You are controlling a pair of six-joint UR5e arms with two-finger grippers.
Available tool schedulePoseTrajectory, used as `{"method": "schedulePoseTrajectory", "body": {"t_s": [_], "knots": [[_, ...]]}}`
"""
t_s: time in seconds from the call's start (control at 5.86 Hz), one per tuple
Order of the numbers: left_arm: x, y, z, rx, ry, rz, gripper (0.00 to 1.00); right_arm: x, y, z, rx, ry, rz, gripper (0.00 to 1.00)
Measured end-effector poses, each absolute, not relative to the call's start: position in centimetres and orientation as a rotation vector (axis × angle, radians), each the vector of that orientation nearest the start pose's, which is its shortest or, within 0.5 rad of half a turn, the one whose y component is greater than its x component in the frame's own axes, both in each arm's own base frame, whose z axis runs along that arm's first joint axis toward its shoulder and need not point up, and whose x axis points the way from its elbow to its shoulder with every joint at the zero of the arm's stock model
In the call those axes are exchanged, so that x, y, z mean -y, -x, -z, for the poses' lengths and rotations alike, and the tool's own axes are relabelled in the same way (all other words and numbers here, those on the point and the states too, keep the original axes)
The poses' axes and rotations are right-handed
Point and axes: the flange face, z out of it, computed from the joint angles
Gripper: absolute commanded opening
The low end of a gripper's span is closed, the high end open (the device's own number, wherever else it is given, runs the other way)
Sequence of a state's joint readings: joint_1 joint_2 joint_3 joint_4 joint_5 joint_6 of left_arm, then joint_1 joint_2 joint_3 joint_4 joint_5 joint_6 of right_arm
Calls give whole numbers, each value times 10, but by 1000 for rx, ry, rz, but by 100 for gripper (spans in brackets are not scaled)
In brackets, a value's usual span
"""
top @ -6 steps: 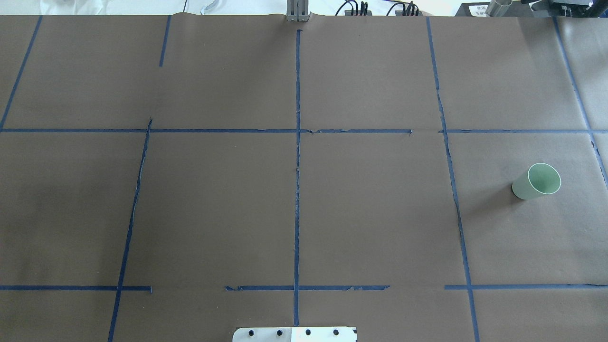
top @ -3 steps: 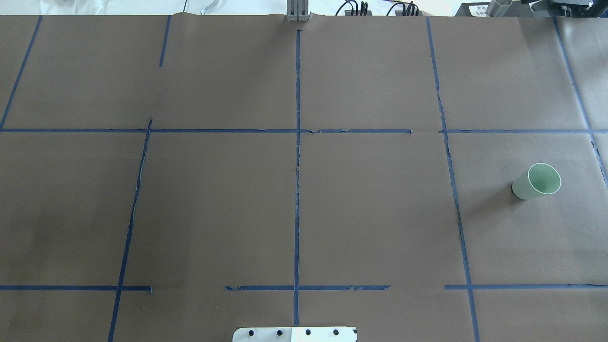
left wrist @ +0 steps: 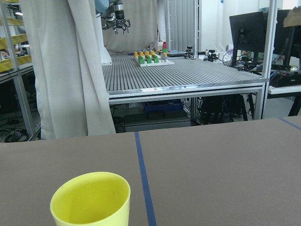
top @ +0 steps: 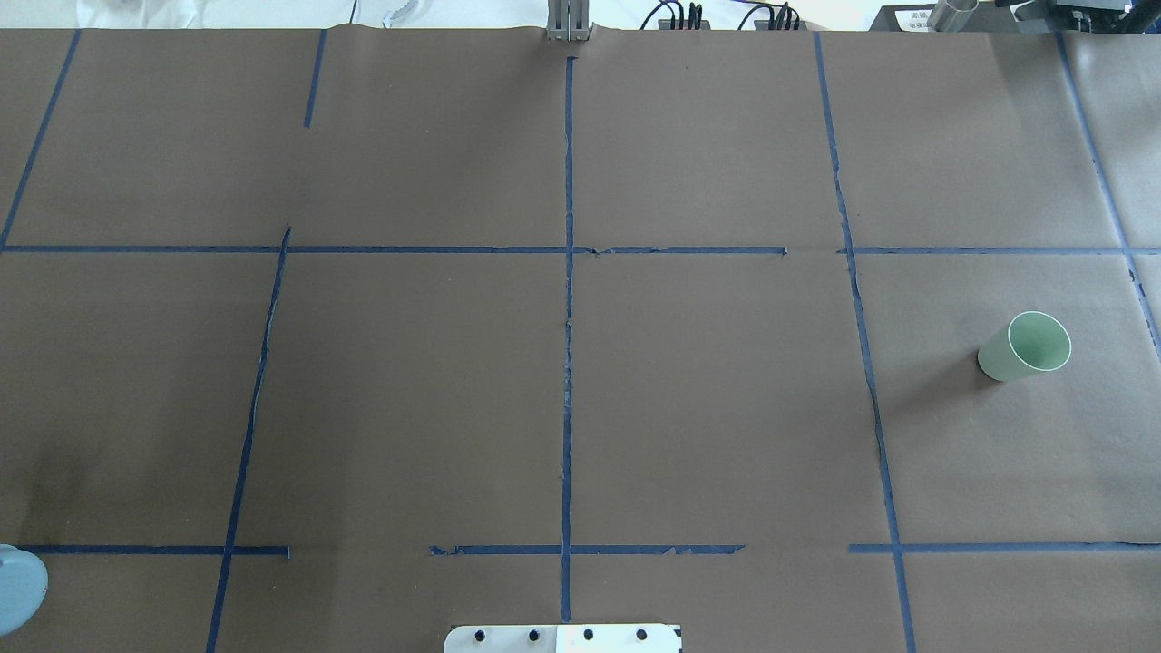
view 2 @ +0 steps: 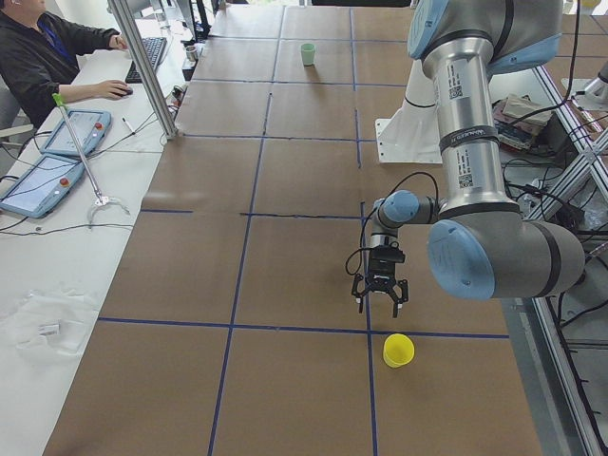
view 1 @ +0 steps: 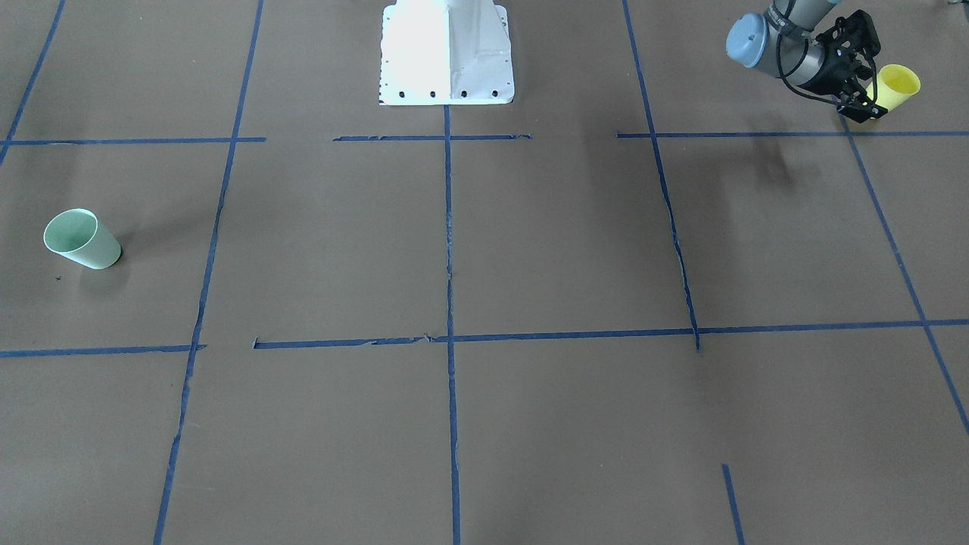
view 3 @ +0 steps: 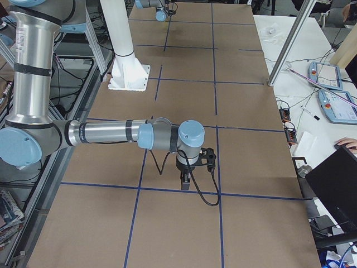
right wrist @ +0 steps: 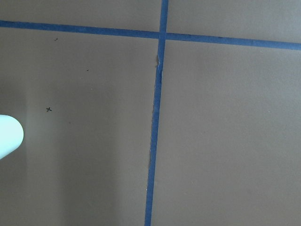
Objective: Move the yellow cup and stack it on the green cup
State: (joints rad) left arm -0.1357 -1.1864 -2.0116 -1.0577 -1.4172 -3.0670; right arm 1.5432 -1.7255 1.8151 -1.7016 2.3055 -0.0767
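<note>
The yellow cup [view 1: 898,85] stands upright on the brown paper near the table's left end; it also shows in the exterior left view [view 2: 398,350] and low in the left wrist view [left wrist: 90,202]. My left gripper [view 1: 865,79] [view 2: 382,304] hovers beside it with its jaws spread, open and empty, apart from the cup. The green cup [top: 1025,346] stands upright far off at the right side [view 1: 81,239]. My right gripper [view 3: 185,183] shows only in the exterior right view, low over the paper; it is open. A pale edge in the right wrist view [right wrist: 9,136] may be the green cup.
Blue tape lines [top: 568,317] cross the brown paper. The robot's white base plate [view 1: 447,53] sits at the near middle edge. An operator [view 2: 47,57] sits at a side desk with tablets. The left arm's wrist [top: 18,589] pokes into the overhead view's lower left corner.
The left arm's wrist has come into the overhead view at the lower left corner. The green cup has not moved.
</note>
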Motion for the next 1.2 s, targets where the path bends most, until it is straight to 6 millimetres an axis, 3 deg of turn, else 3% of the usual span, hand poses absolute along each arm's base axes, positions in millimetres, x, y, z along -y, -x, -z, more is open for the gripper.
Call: {"method": "schedulePoseTrajectory", "body": {"t_s": [0.34,0.68,1.2], "knots": [[162,-267,-697,329,-489,1612,100,425,-55,-622,735,15,87,100],[130,-276,-714,374,-485,1581,100,426,-55,-621,734,12,88,100],[121,-274,-736,400,-494,1550,100,426,-55,-621,735,11,88,100]]}}
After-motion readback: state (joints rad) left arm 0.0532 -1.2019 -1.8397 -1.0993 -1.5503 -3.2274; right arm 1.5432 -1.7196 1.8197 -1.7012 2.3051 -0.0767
